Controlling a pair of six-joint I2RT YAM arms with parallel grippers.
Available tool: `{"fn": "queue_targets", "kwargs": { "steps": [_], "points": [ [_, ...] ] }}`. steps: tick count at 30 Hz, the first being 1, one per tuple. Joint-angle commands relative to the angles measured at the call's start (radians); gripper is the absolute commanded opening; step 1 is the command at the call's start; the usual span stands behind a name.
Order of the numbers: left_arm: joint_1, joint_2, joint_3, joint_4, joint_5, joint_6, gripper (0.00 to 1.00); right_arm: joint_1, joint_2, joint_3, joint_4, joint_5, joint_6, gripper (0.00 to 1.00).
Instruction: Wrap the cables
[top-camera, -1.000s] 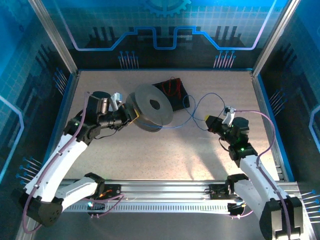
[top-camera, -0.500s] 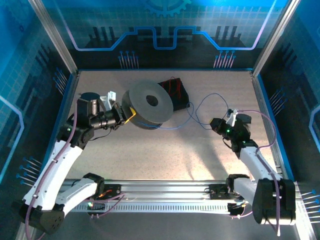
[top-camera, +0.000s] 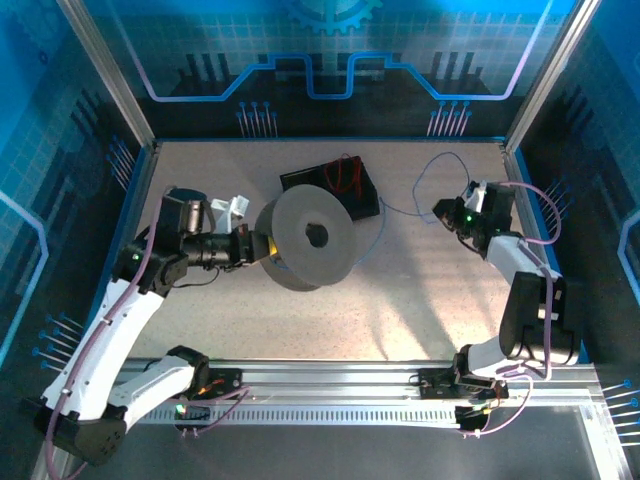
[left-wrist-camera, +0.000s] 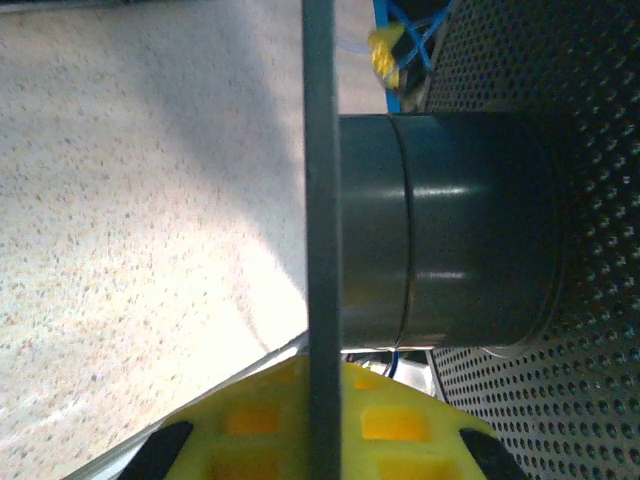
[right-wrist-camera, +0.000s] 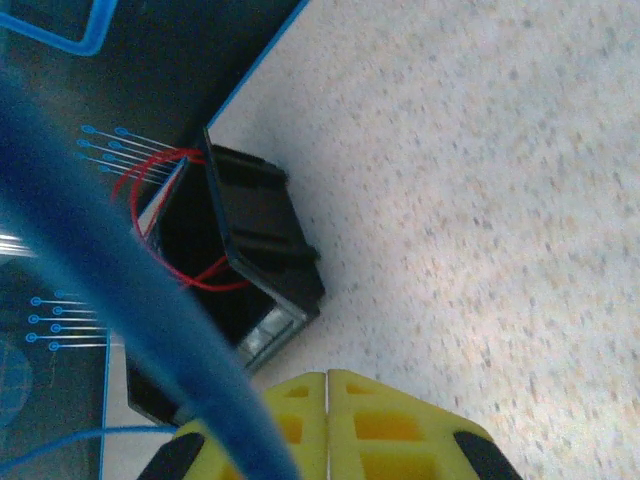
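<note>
2 cables are showing here, Sam, right?

Yes, Ana. 1 blue cable (right-wrist-camera: 120, 250) is running over the table (top-camera: 420, 300) from the reel (top-camera: 312, 237) to the right claw (top-camera: 443, 211). 1 red cable (top-camera: 341, 175) is lying curled in the black box (top-camera: 310, 180), just behind the reel.

What are the claws doing?

The left claw (top-camera: 262, 245) is squeezing the thin rim of the reel between its yellow fingers (left-wrist-camera: 400, 425) and holding it tipped up. The right claw is pinched together. I think it is gripping the blue cable near its loose end, because the cable is running right past its fingers.

How is that cable going to feel?

I am guessing very light, soft and floppy. It is bending into loops all by itself. It is thin and smooth too, so it may be slipping out of a weak pinch.

So where is the best spot for grabbing?

Near the free end, with a firm pinch, pulling gently so the loops are going onto the middle drum between the 2 round sides. The reel is looking hard and stiff, so its rim is a good spot for holding.

And the red one?

It is waiting in the box. It is looking just as thin and floppy.
</note>
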Motion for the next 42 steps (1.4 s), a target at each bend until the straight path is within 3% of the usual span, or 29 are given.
{"fn": "queue_targets", "kwargs": {
  "steps": [1, 10, 16, 22, 33, 42],
  "points": [
    [-0.08, -0.011, 0.054, -0.056, 0.035, 0.101, 0.0, -0.019, 0.067, 0.11, -0.06, 0.022, -0.024, 0.0],
    [-0.259, 0.017, 0.062, -0.127, -0.056, 0.181, 0.0, -0.053, 0.189, 0.293, -0.16, 0.057, -0.07, 0.0],
    [-0.391, 0.056, 0.068, -0.177, -0.193, 0.227, 0.0, -0.092, 0.252, 0.4, -0.217, 0.044, -0.082, 0.0],
    [-0.503, 0.166, 0.065, -0.26, -0.438, 0.253, 0.0, -0.095, 0.276, 0.49, -0.261, 0.039, -0.083, 0.0],
    [-0.668, 0.394, 0.173, -0.358, -0.795, 0.246, 0.0, 0.006, 0.299, 0.692, -0.347, 0.037, -0.059, 0.0],
    [-0.712, 0.49, 0.211, -0.395, -0.916, 0.251, 0.0, 0.1, 0.331, 0.723, -0.254, -0.015, 0.077, 0.0]
  ]
}}
